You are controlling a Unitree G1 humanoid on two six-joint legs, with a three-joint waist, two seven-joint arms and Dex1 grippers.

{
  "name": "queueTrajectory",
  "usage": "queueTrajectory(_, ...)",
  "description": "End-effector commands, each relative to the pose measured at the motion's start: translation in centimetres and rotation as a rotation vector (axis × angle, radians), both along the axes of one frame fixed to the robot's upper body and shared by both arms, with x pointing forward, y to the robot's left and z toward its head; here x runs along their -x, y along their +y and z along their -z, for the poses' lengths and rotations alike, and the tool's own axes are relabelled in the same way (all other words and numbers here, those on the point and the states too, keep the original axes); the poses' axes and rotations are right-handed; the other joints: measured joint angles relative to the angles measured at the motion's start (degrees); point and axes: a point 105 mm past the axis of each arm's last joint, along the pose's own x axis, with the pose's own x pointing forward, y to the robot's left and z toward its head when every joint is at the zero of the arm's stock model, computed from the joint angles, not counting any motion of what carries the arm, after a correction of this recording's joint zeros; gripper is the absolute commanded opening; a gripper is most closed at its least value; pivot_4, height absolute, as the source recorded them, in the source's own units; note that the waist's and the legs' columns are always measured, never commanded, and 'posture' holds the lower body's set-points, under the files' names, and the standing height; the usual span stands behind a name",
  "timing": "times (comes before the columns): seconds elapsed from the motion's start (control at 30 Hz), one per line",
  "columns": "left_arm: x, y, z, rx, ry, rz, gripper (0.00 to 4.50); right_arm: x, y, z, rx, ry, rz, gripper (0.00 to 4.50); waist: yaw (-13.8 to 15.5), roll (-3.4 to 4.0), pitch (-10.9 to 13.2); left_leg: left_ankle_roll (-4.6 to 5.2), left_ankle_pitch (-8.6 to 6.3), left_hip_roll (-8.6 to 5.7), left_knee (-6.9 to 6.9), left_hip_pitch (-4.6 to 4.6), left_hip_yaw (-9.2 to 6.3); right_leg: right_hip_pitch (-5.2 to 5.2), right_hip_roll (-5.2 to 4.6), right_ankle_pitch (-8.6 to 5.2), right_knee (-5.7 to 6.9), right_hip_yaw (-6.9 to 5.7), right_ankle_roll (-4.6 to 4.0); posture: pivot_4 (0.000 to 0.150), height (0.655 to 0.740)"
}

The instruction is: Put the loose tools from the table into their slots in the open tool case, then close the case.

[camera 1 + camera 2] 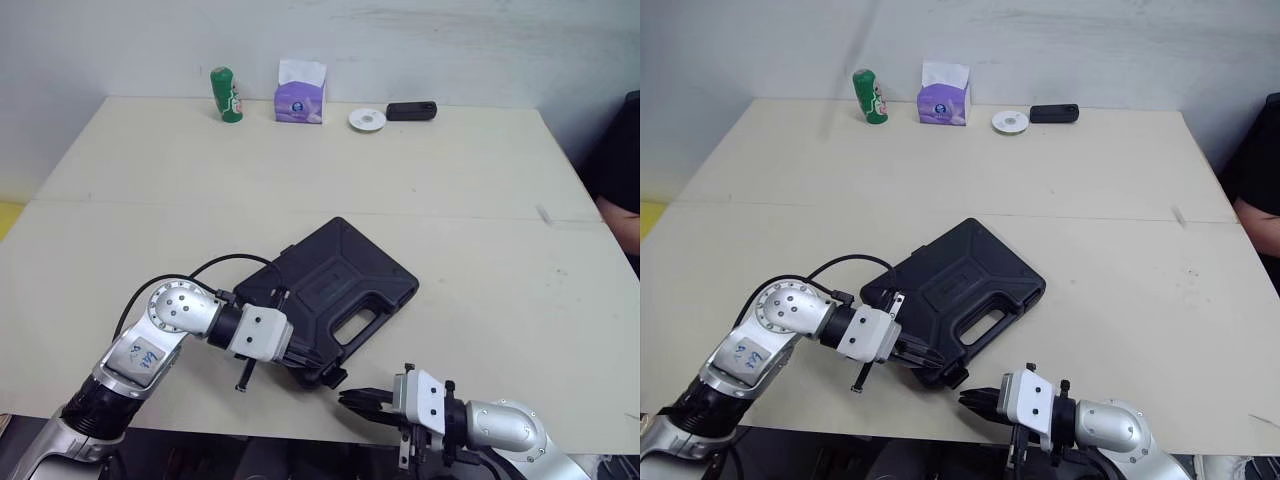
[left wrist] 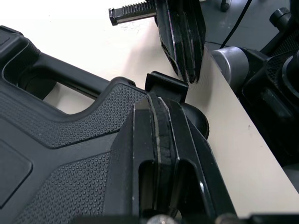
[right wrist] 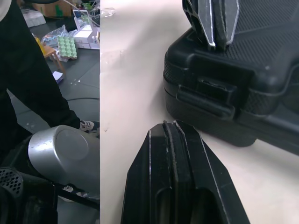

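Near the front edge of the tabletop [image 1: 300,170], the black tool case [image 1: 335,275] is lying shut, with the left pincer [image 2: 160,105] sitting fingers-together on its near corner by the latch [image 3: 205,93], and the right pincer [image 1: 350,400], also pinched together on nothing, pointing at that corner from just beside it.

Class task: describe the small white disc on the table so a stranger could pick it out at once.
On the pale table, look along the far edge by the wall, where four small things sit in a row. The disc lies between the purple tissue box and the black oblong device: the only flat, round, white one.
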Motion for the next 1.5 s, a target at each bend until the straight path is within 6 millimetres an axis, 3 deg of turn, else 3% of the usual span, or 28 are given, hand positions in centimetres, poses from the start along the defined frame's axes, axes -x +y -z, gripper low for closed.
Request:
queueTrajectory(0.03,-1.0,1.6,3.7,-0.161,0.088,-0.128,0.01,-0.1,0.4,-0.2,-0.013,-0.015,-0.005,0.00,0.0,0.00,-0.1,0.01,0.01,0.00,-0.01,0.01,0.00,0.00,0.00,0.01,0.01,0.00,-0.02,0.150,0.7400)
queueTrajectory(0.47,-1.1,3.0,5.5,-0.249,0.103,-0.173,0.01,-1.0,1.5,-1.5,-0.097,-0.001,0.000,0.00,-0.2,0.00,-0.3,0.02,0.01,0.01,-0.12,0.43,0.01,0.29,0.00,0.00,0.07,0.05,-0.08,0.150,0.7400)
queueTrajectory(1.5,-0.2,4.5,7.1,-0.344,0.178,-0.220,0.01,-3.0,3.3,-2.0,-0.099,-0.045,-0.035,0.00,-1.7,0.16,-1.3,-0.18,0.10,0.17,-0.75,0.90,0.01,0.77,0.03,-0.27,0.04,0.07,-0.81,0.150,0.7400)
